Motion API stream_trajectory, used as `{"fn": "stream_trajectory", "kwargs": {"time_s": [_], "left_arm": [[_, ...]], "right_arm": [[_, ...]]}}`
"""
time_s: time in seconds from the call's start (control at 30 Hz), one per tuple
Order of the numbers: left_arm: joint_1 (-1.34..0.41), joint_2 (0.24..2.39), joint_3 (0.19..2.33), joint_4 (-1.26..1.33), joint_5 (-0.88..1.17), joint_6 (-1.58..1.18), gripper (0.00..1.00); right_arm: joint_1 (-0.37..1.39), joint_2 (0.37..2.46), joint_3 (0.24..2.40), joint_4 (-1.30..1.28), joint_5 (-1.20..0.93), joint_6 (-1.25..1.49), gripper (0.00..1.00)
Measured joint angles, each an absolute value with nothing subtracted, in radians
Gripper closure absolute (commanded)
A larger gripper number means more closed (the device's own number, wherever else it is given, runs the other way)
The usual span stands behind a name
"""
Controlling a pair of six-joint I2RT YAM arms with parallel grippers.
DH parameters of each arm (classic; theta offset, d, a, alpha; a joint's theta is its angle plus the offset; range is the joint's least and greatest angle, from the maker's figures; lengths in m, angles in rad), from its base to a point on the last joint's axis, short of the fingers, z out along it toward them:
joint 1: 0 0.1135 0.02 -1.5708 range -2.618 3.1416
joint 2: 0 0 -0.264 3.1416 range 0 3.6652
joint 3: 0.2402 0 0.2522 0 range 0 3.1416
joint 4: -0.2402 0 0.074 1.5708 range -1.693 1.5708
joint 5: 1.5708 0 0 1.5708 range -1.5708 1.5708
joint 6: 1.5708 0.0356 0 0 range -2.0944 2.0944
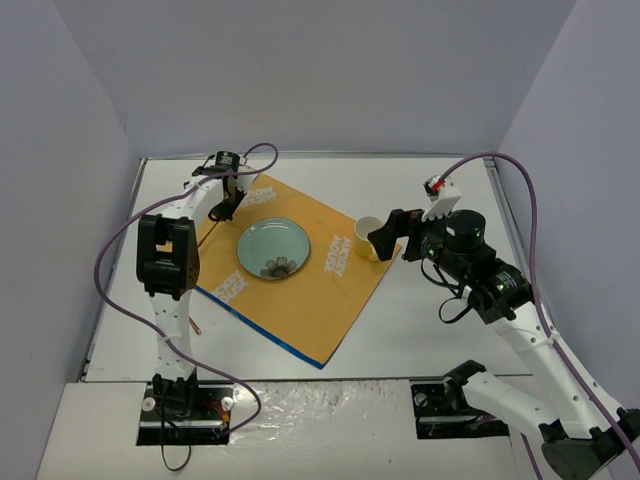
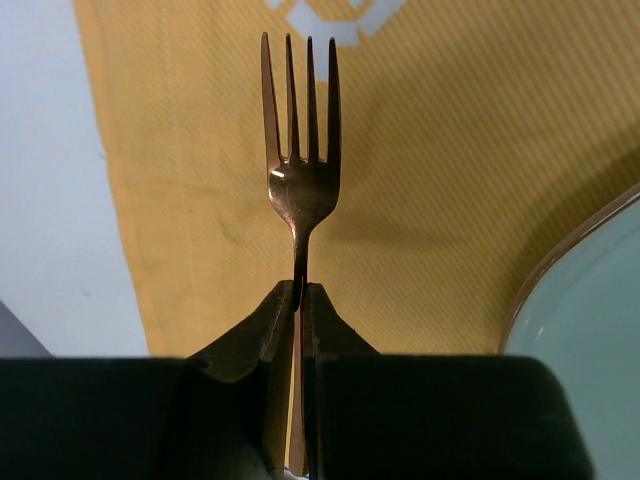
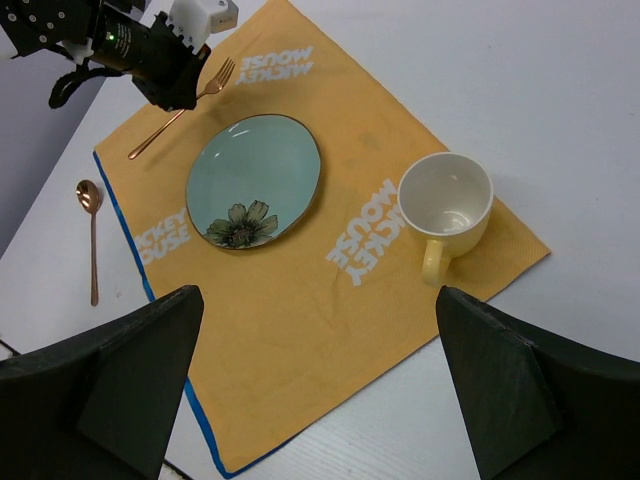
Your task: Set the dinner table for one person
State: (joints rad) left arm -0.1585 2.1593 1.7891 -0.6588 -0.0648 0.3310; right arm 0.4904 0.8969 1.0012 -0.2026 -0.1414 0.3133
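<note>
The left pincer [image 2: 300, 295] grips the fork [image 2: 300, 190], tines pointing ahead, plate [image 2: 590, 340] just to its right. The right pincer [image 3: 318, 330] stands open, empty.

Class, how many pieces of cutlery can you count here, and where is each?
2. A fork is held by the left gripper above the cloth, beside the plate. A spoon lies on the table just off the cloth. None seems hidden.

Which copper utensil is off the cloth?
The spoon: it lies on the white table beside the cloth; the fork is over the cloth, held by the left gripper.
</note>
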Motion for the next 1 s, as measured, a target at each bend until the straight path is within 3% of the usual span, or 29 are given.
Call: {"fn": "stream_trajectory", "kwargs": {"time_s": [0.6, 0.87, 1.0], "left_arm": [[-0.159, 2.234, 1.826, -0.646, -0.015, 0.386, 1.00], [-0.158, 2.253, 1.831, -0.619, -0.041, 0.384, 0.61], [-0.155, 2.247, 1.831, -0.605, -0.079, 0.351, 0.51]], "right_arm": [[0.484, 0.944, 1.001, -0.214, -0.101, 0.334, 0.01], [0.484, 0.944, 1.001, -0.214, -0.101, 0.334, 0.01], [0.484, 0.943, 1.001, -0.215, -0.101, 0.330, 0.01]]}}
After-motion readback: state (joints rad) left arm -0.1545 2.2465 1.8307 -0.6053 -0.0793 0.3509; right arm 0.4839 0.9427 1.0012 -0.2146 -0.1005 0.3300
